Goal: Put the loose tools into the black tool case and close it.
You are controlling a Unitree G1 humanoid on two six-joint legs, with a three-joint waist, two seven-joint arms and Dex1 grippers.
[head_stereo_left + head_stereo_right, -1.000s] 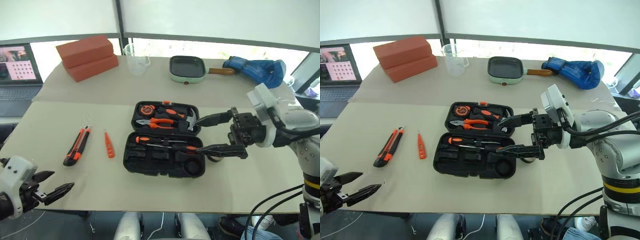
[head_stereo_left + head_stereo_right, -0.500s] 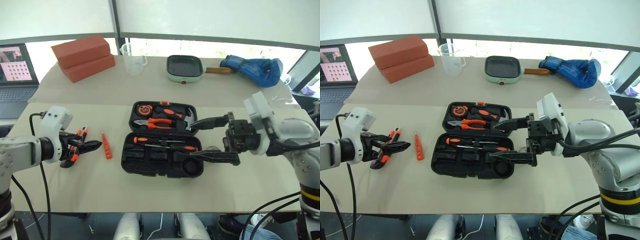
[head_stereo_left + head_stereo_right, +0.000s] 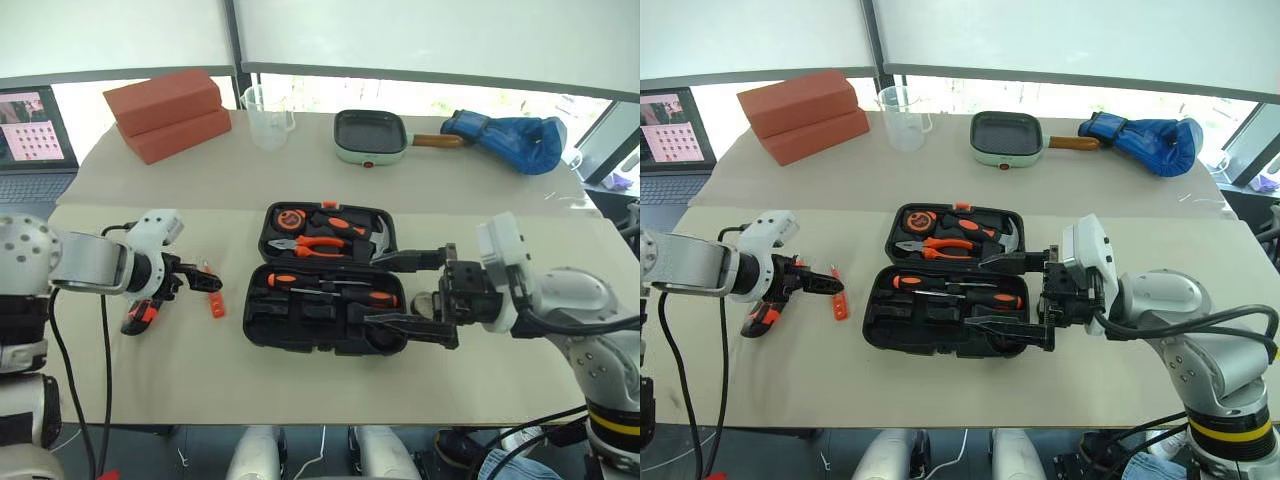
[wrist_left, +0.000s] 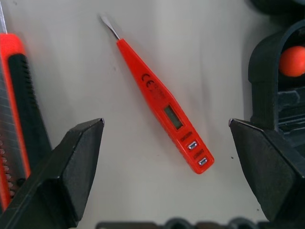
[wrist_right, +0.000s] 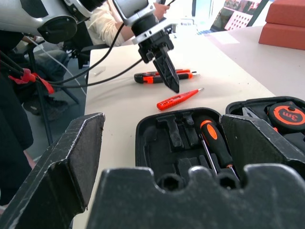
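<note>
Orange tester: slim small orange tool lies flat on the counter, just left of the case, untouched.
Our left gripper: left gripper hangs over the tester, fingers wide apart on either side of it, holding nothing.
Knife: orange-and-black utility knife lies just left of the tester, partly under our left arm.
Case: black tool case lies open mid-counter; two screwdrivers already sit in the near half, pliers and tape measure in the far half.
Our right gripper: right gripper hovers at the case's right edge, fingers spread, empty.
Risk: we judge the tester thin and flat, so closing fingertips may skid it away or pinch only its tip; one finger could also foul the knife or the case wall.
Risk, right side: an early lid push would shut the case before the loose tools are in.
</note>
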